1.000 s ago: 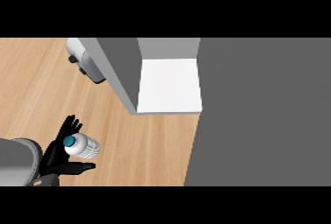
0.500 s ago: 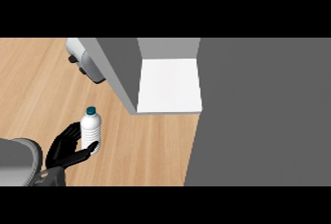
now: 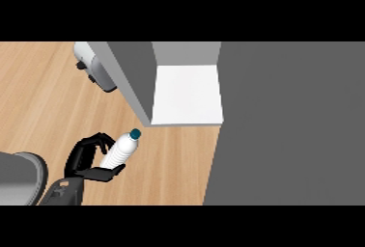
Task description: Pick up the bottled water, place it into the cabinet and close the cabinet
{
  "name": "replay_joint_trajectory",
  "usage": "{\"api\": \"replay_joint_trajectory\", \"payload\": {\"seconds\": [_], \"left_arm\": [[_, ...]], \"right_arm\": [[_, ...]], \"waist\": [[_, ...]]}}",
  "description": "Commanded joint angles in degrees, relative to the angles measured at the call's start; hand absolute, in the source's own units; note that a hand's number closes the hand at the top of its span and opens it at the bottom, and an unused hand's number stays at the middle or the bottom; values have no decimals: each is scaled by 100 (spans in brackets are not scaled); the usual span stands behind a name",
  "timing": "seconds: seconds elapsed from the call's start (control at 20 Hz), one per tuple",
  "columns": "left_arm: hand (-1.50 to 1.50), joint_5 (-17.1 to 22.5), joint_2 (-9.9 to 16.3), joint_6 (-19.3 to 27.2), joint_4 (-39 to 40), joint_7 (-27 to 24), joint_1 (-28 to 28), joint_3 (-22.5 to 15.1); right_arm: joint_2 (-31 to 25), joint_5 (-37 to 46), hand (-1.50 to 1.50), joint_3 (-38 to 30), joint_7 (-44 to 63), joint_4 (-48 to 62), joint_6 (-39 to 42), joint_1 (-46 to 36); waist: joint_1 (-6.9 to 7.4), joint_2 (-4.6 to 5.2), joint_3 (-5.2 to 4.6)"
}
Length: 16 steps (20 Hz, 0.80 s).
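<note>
Left hand (image 3: pixel 89 159) curled around the water bottle (image 3: pixel 121 150), cap tilted toward the open cabinet (image 3: pixel 187 94) — bare wooden surface (image 3: pixel 43 96) between.

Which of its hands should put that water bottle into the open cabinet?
Probably the left. The left robot hand already curls round the bottled water, just below the open cabinet. The right robot hand is not in view.

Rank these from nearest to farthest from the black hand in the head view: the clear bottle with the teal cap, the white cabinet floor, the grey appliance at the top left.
1. Clear bottle with the teal cap: held in the left hand.
2. White cabinet floor: up and to the right.
3. Grey appliance: top left, beside the cabinet wall, slightly farther.
</note>
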Motion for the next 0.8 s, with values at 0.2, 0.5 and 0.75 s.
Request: {"api": "replay_joint_trajectory", "payload": {"seconds": [0.2, 0.5, 0.75], "left_arm": [[150, -74, -996, 1495, -511, -188, -137, -341], [150, 1086, -1018, 1258, -1274, 610, -255, -1078], [150, 2165, -1023, 1710, -2616, 1454, 151, -2420]], "right_arm": [[-99, 376, -150, -83, 747, -758, -85, -251], [-74, 525, -150, 200, 363, -557, -173, 72], [-152, -13, -150, -120, 59, -276, -71, 2]], "waist": [[12, -5, 0], [27, -17, 4], [72, -26, 10]]}}
